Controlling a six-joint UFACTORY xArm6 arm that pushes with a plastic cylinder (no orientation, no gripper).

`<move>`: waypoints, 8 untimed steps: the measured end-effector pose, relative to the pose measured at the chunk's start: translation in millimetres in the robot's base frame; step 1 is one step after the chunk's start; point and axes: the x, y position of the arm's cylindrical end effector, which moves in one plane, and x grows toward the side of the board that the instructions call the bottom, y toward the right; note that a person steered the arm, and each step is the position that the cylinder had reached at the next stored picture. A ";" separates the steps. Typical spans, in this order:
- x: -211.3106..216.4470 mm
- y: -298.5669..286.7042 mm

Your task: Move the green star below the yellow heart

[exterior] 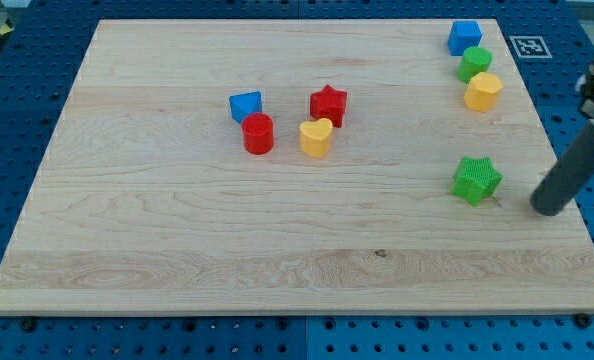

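The green star [476, 180] lies on the wooden board [177, 240] at the view's right. The yellow heart [316, 137] lies near the board's middle, well to the star's left and a little higher. My tip [549, 208] is the lower end of the dark rod that comes in from the view's right edge. It rests near the board's right edge, to the right of the green star and slightly lower, with a gap between them.
A red star [328, 104] touches the yellow heart's upper right. A red cylinder [259, 133] and a blue block [245, 105] lie left of the heart. A blue cube [465, 37], a green cylinder [475, 63] and a yellow hexagon [483, 91] line up at top right.
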 end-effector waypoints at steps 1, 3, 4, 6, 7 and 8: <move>-0.5 -29.4; 7.1 -32.7; 17.3 -9.9; 4.1 -4.1; -10.0 -4.0; -18.0 -4.8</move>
